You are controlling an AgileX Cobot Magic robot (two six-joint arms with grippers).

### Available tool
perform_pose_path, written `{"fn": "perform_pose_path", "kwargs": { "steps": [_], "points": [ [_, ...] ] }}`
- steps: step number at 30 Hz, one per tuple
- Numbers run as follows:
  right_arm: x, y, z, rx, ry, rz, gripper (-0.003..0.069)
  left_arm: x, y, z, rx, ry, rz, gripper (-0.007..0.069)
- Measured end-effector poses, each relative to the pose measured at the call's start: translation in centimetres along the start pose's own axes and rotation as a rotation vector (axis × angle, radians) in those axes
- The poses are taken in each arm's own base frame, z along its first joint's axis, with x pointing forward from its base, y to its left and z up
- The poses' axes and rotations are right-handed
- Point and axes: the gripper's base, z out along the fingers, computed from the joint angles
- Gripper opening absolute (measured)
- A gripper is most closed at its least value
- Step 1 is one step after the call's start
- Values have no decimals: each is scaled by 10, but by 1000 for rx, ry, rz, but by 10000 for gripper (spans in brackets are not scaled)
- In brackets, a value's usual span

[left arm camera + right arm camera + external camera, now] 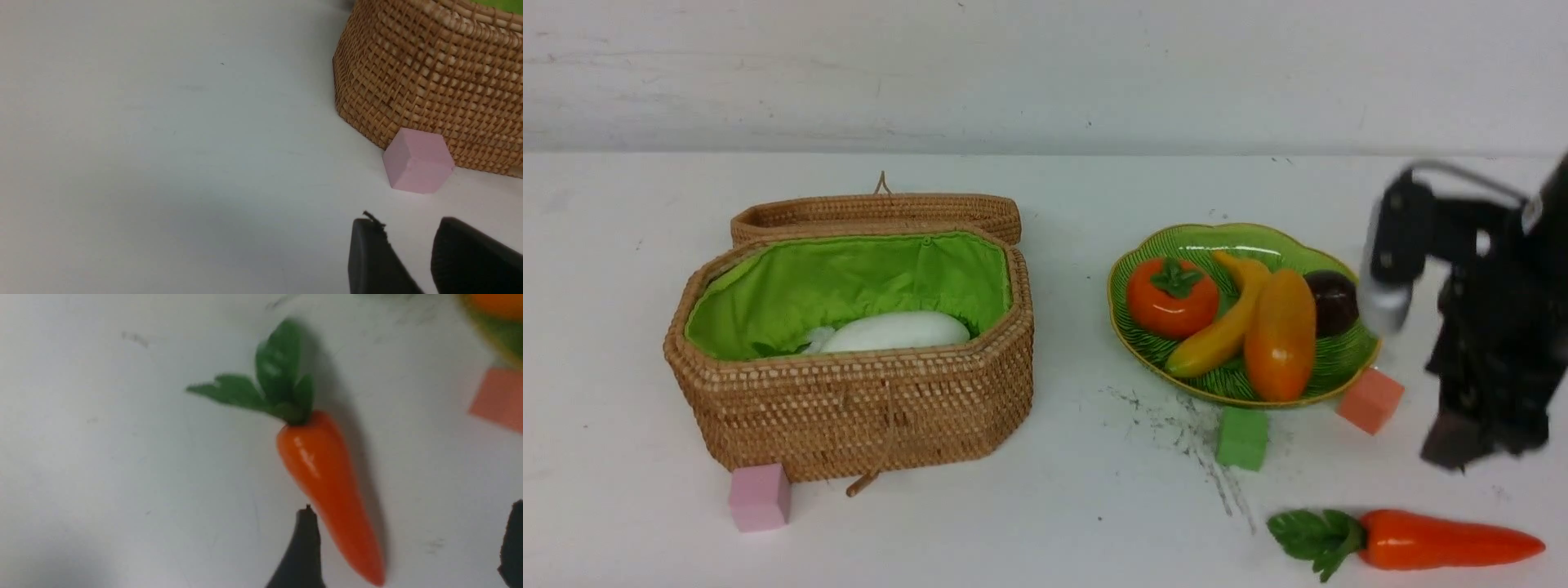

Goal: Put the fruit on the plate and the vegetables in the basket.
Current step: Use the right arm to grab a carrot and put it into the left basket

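A glossy orange carrot [1441, 541] with green leaves lay near the worktop's [1045, 523] front right corner; right jaws wide open, empty; left jaws narrowly parted, empty.

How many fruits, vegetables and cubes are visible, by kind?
Fruit: 4, all on the plate: persimmon, banana, mango, mangosteen
Vegetables: 2: radish in the basket, carrot on the table
Cubes: 3: pink, green, salmon
Total: 9
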Motion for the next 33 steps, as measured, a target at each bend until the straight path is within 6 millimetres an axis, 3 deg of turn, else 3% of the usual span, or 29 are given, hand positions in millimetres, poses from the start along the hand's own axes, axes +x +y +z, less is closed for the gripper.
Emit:
{"fn": "perform_pose_path", "kwargs": {
  "steps": [4,9,15,17,19,20,24,27,31,33],
  "points": [
    [19,13,47,25,1,-33,603,0,0,0,0,0,0,225],
    [32,22,79,87,-3,-63,594,0,0,0,0,0,0,230],
    [35,15,115,83,20,-65,580,0,0,0,0,0,0,235],
    [35,14,118,75,23,-62,561,0,0,0,0,0,0,235],
    [33,13,120,30,36,-50,435,0,0,0,0,0,0,237],
    [31,11,117,15,38,-49,377,0,0,0,0,0,0,237],
    [14,5,105,-39,36,-60,388,0,0,0,0,0,0,238],
    [-38,-1,57,-30,-119,-85,388,0,0,0,0,0,0,238],
    [-131,5,-33,18,-555,-152,388,0,0,0,0,0,0,239],
    [-165,12,-57,-5,-740,-192,388,0,0,0,0,0,0,238]
  ]
}}
